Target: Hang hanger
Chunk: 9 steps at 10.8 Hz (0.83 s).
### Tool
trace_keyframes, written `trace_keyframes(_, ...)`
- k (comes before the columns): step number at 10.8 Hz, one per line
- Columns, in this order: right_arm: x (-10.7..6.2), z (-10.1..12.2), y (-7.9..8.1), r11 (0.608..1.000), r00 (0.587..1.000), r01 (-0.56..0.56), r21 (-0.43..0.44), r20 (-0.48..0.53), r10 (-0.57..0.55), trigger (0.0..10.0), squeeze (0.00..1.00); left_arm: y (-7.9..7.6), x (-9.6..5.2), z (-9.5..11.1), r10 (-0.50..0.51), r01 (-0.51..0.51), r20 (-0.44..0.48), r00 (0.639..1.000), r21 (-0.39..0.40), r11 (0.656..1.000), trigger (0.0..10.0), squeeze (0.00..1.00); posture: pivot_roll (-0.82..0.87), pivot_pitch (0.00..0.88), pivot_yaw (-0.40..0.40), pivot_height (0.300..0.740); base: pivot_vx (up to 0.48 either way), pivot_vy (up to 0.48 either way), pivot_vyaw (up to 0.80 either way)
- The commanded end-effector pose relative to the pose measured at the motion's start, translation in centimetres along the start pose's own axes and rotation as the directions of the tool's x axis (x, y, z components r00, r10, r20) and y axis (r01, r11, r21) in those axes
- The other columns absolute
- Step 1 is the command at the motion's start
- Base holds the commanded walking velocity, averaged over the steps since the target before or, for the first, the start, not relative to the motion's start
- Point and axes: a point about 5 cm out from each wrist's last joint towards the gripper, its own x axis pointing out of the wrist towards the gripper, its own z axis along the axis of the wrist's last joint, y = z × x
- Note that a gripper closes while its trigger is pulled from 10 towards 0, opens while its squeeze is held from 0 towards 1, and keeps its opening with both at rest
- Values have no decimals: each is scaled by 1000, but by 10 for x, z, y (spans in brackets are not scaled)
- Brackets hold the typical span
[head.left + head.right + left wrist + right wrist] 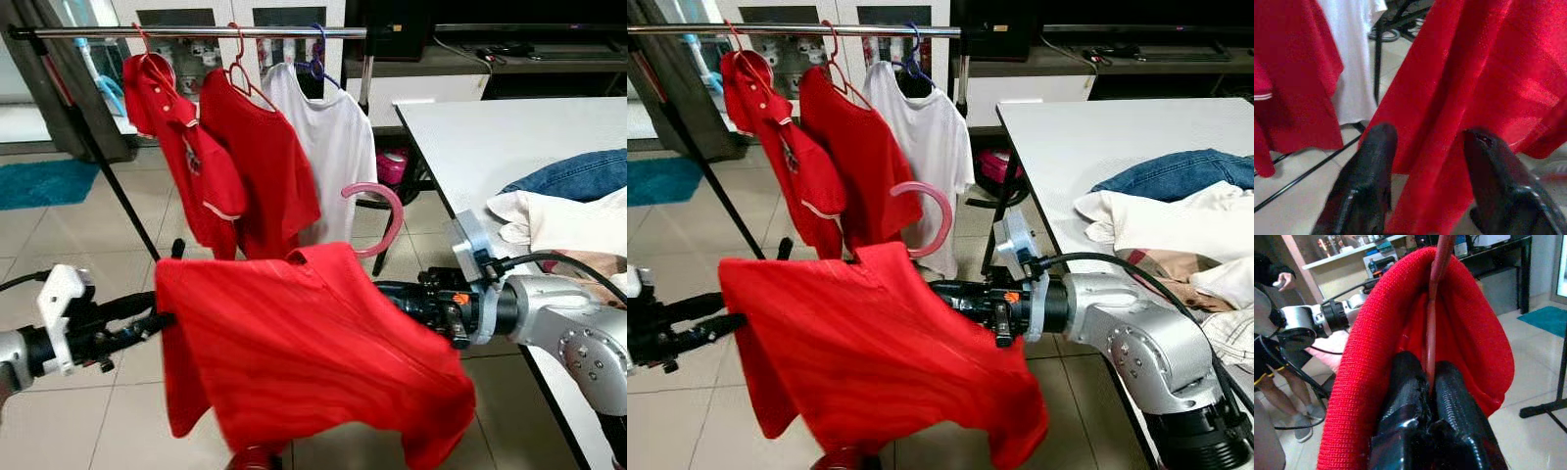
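A red shirt [304, 343] hangs on a pink hanger whose hook [387, 211] curls up above the collar. My right gripper [1427, 367] is shut on the hanger's thin pink stem [1437, 284] inside the collar and holds shirt and hanger up in front of me. My left gripper [1425, 142] is open at the shirt's left edge, its fingers [1374, 161] spread with red cloth hanging just beyond them. The clothes rail [196, 32] runs across the top, farther back and higher than the hook.
On the rail hang two red shirts [260, 166] and a white shirt [338, 147]. A white table [490, 137] on my right carries jeans [578, 176] and pale clothes [558, 220]. A person [1273, 357] stands on my left. A teal mat [44, 181] lies far left.
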Motion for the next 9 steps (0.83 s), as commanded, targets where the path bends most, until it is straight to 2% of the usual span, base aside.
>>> trace_keyframes(1,1,10,3,998,999,-40,-45,22,41,10000,0,-2,7,4,-29,29,7,1000,15,999,10000,1000,-53,45,61,740,0,0,0)
trace_keyframes(2,2,11,4,998,998,-51,-46,25,52,10000,0,-1,15,3,-31,31,-5,1000,32,999,10000,976,-52,45,60,740,0,0,0)
trace_keyframes(3,3,11,5,997,998,-60,-46,25,61,10000,0,0,23,2,-27,27,-7,1000,37,999,8588,278,-53,44,61,740,0,0,0)
trace_keyframes(4,4,10,5,997,998,-62,-46,24,63,10000,0,1,26,1,-12,13,-6,1000,32,999,2784,0,-55,44,63,740,0,0,0)
trace_keyframes(5,4,10,5,997,998,-61,-46,25,62,10000,0,4,28,-3,22,-22,-29,999,16,1000,0,0,-55,43,64,740,0,0,0)
trace_keyframes(6,4,10,5,997,998,-59,-46,26,60,10000,0,5,29,-5,43,-44,-27,999,-13,999,0,0,-55,42,64,740,0,0,0)
trace_keyframes(9,4,9,4,997,998,-57,-47,28,58,10000,0,5,32,-6,45,-45,5,999,-28,999,0,0,-51,36,63,740,0,0,0)
